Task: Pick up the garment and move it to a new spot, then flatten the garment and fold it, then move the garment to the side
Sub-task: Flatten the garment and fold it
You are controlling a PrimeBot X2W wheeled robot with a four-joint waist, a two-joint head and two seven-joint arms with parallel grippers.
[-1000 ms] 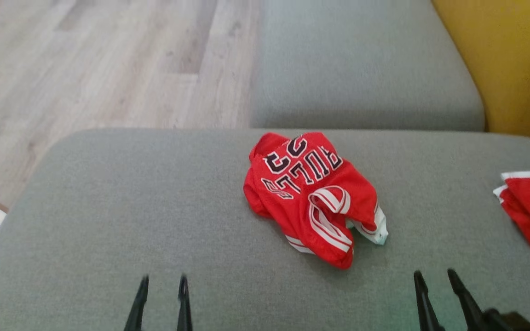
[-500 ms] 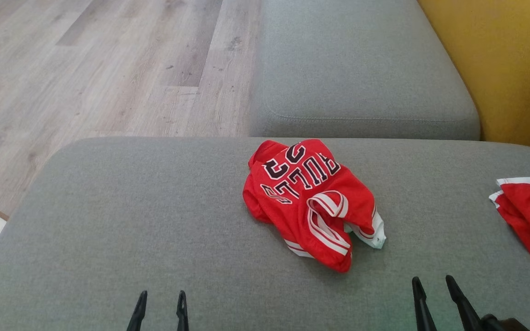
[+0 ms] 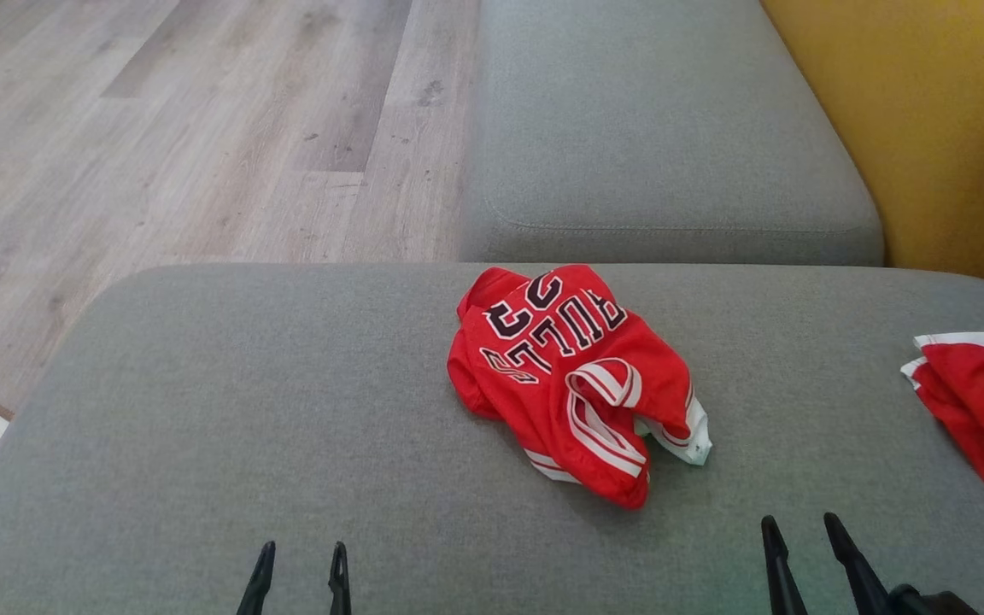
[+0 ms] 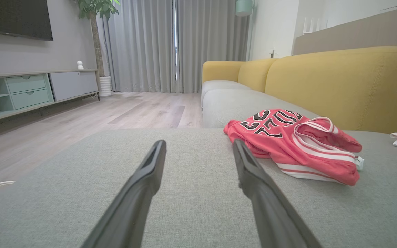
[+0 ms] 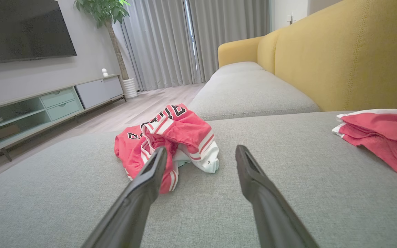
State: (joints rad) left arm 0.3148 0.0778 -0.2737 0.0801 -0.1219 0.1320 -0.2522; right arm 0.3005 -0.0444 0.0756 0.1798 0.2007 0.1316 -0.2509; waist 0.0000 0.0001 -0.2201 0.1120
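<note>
2 sets of jaws apart, empty: red jersey (image 3: 573, 384) lies ahead between left gripper (image 3: 302, 551) and right gripper (image 3: 798, 521), slanting far-left to near-right, nearer the right.

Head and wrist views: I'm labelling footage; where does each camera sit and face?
Head view: on the head, looking down at the red jersey on the grey cushion; left claw and right claw tips below.
Left wrist view: low over the cushion, facing the curtains; own open fingers.
Right wrist view: likewise; own open fingers.
Both wrist views share the jersey and yellow backrest.
</note>
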